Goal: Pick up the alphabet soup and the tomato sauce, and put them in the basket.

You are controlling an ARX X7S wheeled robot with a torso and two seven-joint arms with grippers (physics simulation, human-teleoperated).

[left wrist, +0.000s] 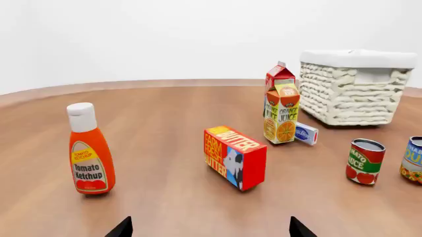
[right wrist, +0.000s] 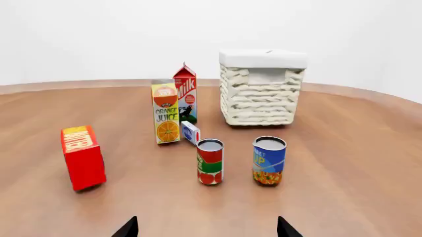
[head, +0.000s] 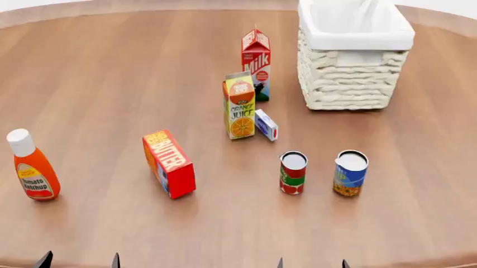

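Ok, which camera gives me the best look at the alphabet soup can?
The right wrist view: the alphabet soup stands whole and near centre, label facing the camera. The head view shows it whole, from above. The left wrist view cuts it off at the frame edge.

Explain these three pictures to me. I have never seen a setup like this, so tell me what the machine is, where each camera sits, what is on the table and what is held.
These are simulator renders of a two-armed wheeled robot. One picture looks down from its head; the other two come from cameras near each gripper. The dark tips at the bottom edges are the left gripper and right gripper, both open and holding nothing.

On the wooden table stand the alphabet soup, a blue can, and the tomato sauce, a red-and-green can, side by side but apart. Behind them is the basket, wicker with a white lining. Also there: a ketchup bottle, a butter box, an orange juice carton, a milk carton and a small blue-and-white box.
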